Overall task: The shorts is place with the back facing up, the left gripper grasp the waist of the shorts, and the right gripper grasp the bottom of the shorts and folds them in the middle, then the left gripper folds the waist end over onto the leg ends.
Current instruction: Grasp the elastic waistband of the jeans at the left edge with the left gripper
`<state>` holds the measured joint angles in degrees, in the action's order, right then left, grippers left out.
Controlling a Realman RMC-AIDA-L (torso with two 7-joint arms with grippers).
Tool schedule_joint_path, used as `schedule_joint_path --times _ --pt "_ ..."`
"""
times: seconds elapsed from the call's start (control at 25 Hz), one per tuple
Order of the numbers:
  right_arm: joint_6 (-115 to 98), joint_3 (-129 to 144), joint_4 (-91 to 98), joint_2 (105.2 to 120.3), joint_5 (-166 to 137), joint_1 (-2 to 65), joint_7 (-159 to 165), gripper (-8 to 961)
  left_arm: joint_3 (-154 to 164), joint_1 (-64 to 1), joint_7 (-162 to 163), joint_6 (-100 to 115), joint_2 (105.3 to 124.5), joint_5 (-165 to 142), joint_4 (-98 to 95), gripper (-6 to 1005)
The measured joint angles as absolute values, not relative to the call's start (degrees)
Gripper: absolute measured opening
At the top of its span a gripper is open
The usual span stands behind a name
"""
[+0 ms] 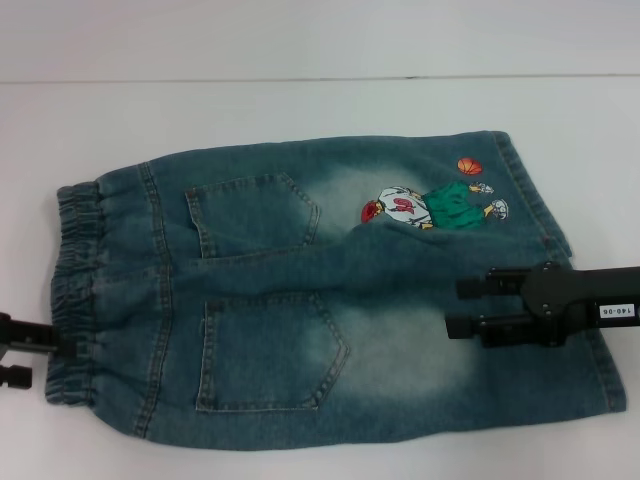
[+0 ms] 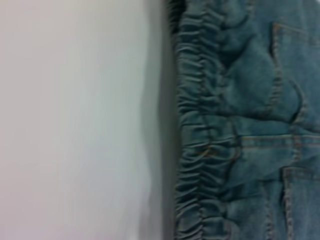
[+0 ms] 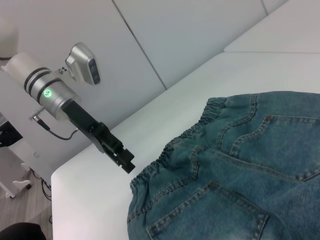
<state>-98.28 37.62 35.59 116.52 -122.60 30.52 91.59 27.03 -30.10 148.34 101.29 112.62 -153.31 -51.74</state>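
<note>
The shorts (image 1: 330,300) lie flat on the white table, back up, with two patch pockets showing. The gathered waist (image 1: 75,290) is at the left, and the leg ends (image 1: 535,200) are at the right by the cartoon embroidery (image 1: 430,205). My left gripper (image 1: 18,357) is at the table's left, open, one finger reaching the waist's rim. The right wrist view shows it (image 3: 126,161) low beside the waist (image 3: 170,160). In the left wrist view the waist (image 2: 200,150) fills the frame beside bare table. My right gripper (image 1: 462,306) is open above the nearer leg, holding nothing.
The white table (image 1: 300,110) runs back to a pale wall line. In the right wrist view the table's corner and edge (image 3: 75,172) lie just beyond the left gripper, with floor and a white stand below.
</note>
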Motion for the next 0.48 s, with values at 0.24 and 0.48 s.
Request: schedule_joint_path --times 0.24,0.48 --pt "-98.2 37.6 35.6 116.54 -122.6 30.7 91.6 801 28.7 -30.0 148.3 100.8 112.84 -154.5 -51.7 811" --pt "-98.2 37.6 35.6 116.54 -122.6 30.7 91.6 800 31.1 -29.9 148.2 100.2 113.57 -154.6 -51.6 811"
